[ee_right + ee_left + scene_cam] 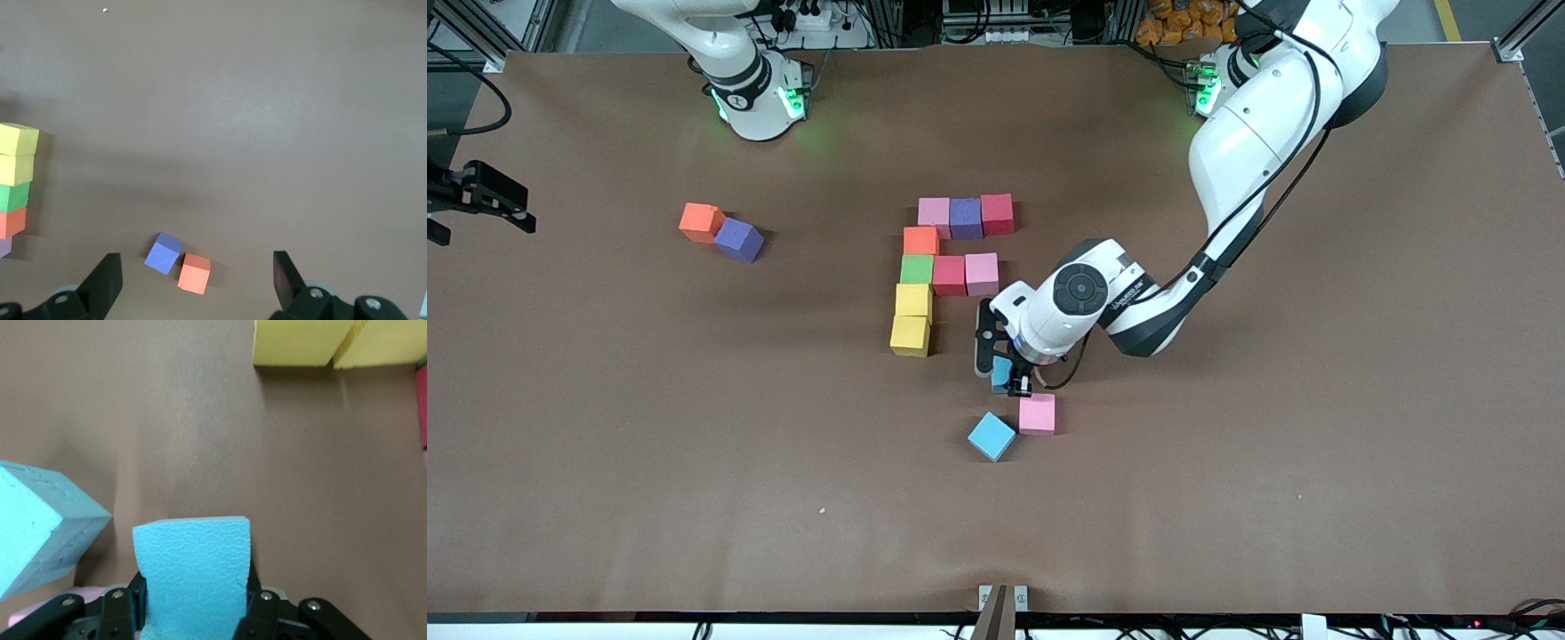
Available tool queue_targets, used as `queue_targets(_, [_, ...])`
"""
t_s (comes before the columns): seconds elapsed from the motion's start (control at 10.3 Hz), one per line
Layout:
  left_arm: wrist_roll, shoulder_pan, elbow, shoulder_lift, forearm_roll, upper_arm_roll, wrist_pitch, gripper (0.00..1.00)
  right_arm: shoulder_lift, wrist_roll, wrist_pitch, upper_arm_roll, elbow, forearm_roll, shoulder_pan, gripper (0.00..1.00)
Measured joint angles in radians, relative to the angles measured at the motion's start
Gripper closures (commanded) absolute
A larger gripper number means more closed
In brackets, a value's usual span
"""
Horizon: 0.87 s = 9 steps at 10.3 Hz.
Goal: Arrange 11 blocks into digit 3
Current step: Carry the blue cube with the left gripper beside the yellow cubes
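Observation:
My left gripper [1009,380] [193,600] is shut on a sky-blue block [1001,372] [193,567], its fingers [260,607] pressed against two opposite sides. Right beside it on the table lie a pink block [1037,413] and another sky-blue block [991,436] [40,527]. Several blocks form a pattern mid-table: a pink [934,212], purple [966,218] and red [997,213] row, then a column of orange [920,241], green [916,268] and two yellow [911,318] [293,343], with red [949,275] and pink [982,273] beside the green. My right gripper [197,267] hangs open, high over a loose purple block [163,253] [738,239] and orange block [194,273] [701,222].
The brown table cover [1227,498] spreads wide around the blocks. A black gripper [480,200] juts in high over the table at the right arm's end. The left arm's forearm [1156,311] reaches low across the table toward the pattern.

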Motion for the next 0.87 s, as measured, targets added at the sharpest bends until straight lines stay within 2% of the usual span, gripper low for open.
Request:
queue_targets(0.19, [-0.028,-0.023,0.001,-0.001,-0.009,-0.004,-0.001,0.69,0.0,0.0,0.0,-0.001,0.0,0.0,0.0,0.0])
queue_targets(0.68, [-0.128,-0.121,0.017,-0.005,-0.026,-0.003,0.002,0.58,0.001,0.0,-0.001,-0.004,0.0,-0.001,-0.003,0.0])
queue_targets(0.87, [-0.127,-0.151,0.038,-0.005,-0.026,0.024,0.014,0.55,0.002,0.0,-0.001,-0.011,0.0,-0.001,-0.01,0.0])
